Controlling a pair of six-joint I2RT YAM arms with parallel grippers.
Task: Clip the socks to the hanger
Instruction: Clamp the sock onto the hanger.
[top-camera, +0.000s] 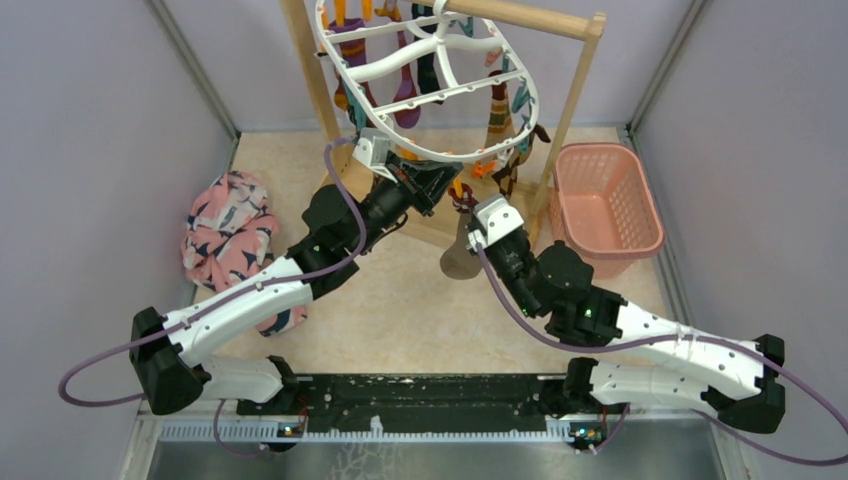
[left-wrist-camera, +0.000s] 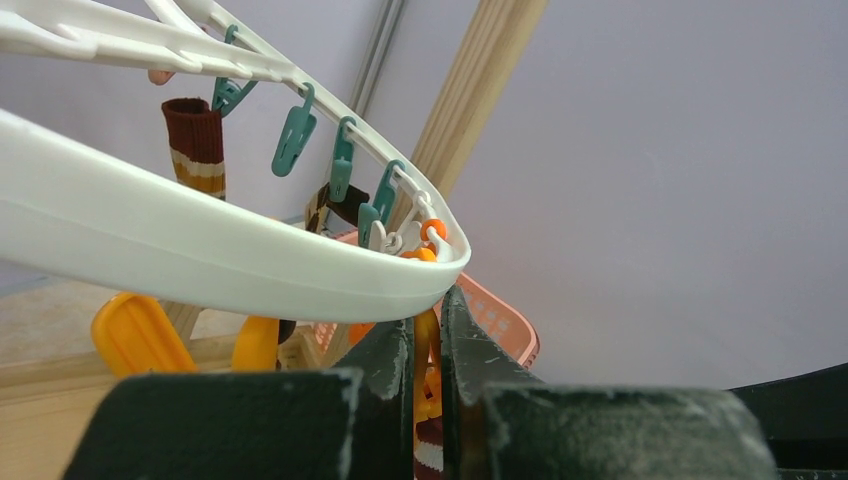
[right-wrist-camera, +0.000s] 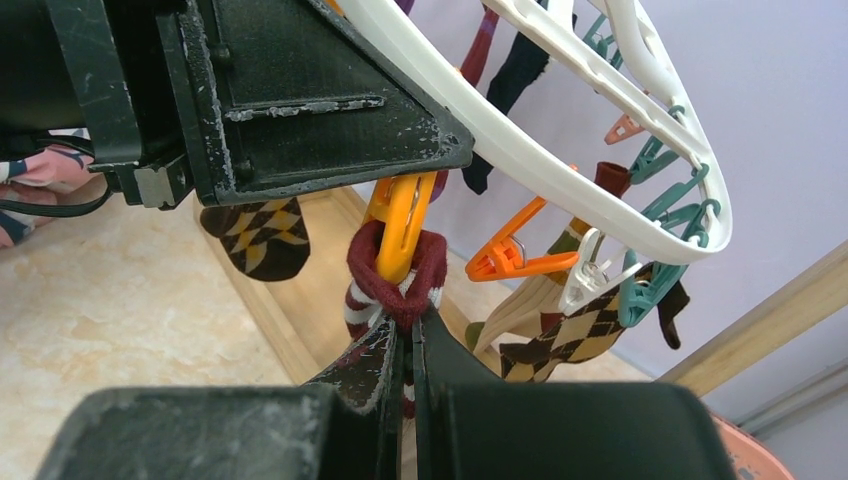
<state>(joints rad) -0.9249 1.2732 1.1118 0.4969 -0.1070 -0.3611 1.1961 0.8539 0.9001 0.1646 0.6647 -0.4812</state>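
Right wrist view is giving me the best look. My right tool (right-wrist-camera: 405, 325) is pinching the ribbed cuff of a maroon sock (right-wrist-camera: 425, 262). Its fingers are closed almost fully, with only fabric between them. Directly above the tool, the cuff is bunching around the lower end of an orange clip (right-wrist-camera: 400, 225) that hangs off the white hanger (right-wrist-camera: 560, 160). An argyle sock (right-wrist-camera: 255, 235) is already dangling up and to the left of the tool.

Over on the left wrist view, my left tool (left-wrist-camera: 428, 318) is sitting just under the hanger rim. It's nearly shut, with that same orange clip squeezed between its fingers. I'm guessing that's pressing the clip open, but I can't tell whether its mouth is actually gaping.

Handling-wise, I'm treating the sock as light, floppy and stretchy, so it'll sag wherever it isn't held. The doubled ribbed cuff is the spot to hold, since it's thick enough to feed into the clip without folding away. The clip looks like small, stiff, slick plastic, so I'm expecting it could pop sideways out of the left tool. The hanger is hanging free, so I'm figuring any push will rock it.
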